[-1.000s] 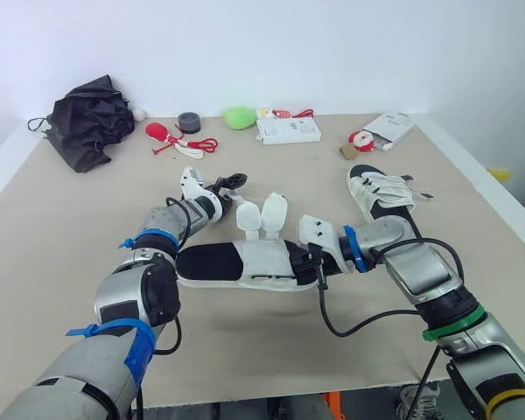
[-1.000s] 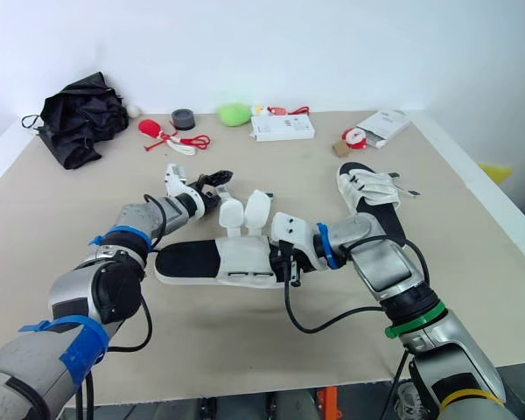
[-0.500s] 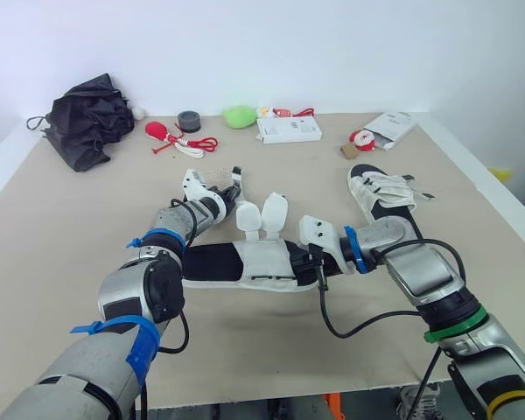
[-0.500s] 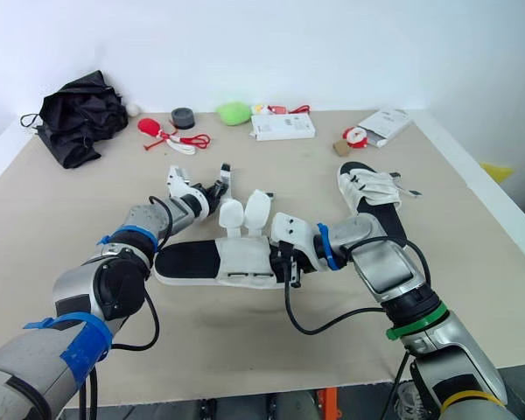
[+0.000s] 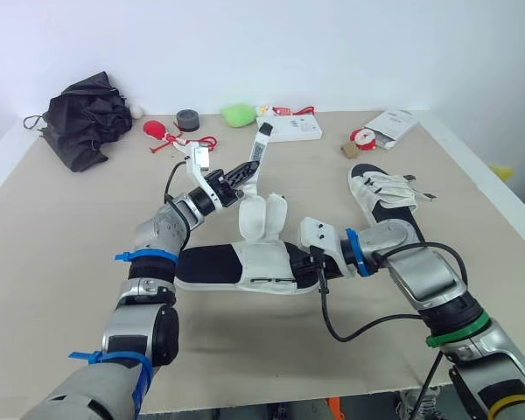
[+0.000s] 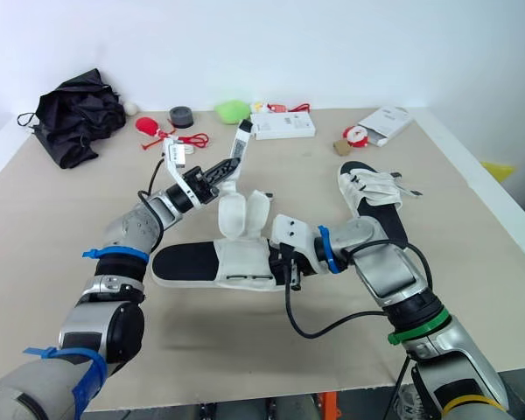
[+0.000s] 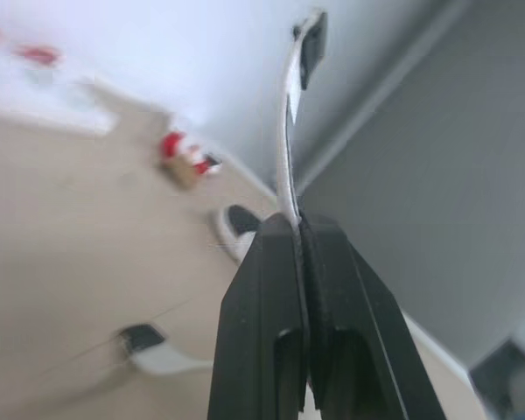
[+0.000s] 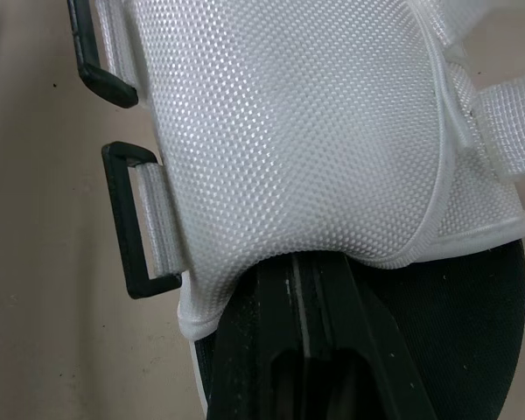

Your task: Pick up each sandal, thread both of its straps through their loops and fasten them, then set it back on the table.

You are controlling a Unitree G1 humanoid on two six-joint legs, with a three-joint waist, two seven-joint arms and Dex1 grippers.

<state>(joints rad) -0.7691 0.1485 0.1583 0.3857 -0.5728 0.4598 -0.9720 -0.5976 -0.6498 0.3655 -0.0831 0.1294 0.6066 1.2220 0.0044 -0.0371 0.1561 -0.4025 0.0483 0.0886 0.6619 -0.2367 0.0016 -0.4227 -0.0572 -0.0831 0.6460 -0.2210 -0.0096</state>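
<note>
A black-soled sandal (image 5: 212,263) with a white mesh upper lies on the table, toe toward my right. My left gripper (image 5: 244,171) is shut on one white strap (image 5: 261,147) and holds it up off the table, the strap's black tip (image 7: 311,37) pointing upward. My right gripper (image 5: 318,262) is shut on the sandal's toe side, its fingers (image 8: 308,289) tucked under the mesh flap (image 8: 297,131) against the sole. Two black loops (image 8: 131,219) sit on the flap's edge. A second sandal (image 5: 381,194) lies beyond my right arm, straps closed across it.
Along the table's far edge lie a black bag (image 5: 88,119), red items with cord (image 5: 164,133), a grey roll (image 5: 189,120), a green object (image 5: 239,115), a white box (image 5: 290,129), a small brown block (image 5: 347,150) and a white packet (image 5: 390,128).
My left gripper went from open beside the strap to shut on it, then rose and pulled the strap up. The sandal's white flaps were already standing up. The right arm held still.
</note>
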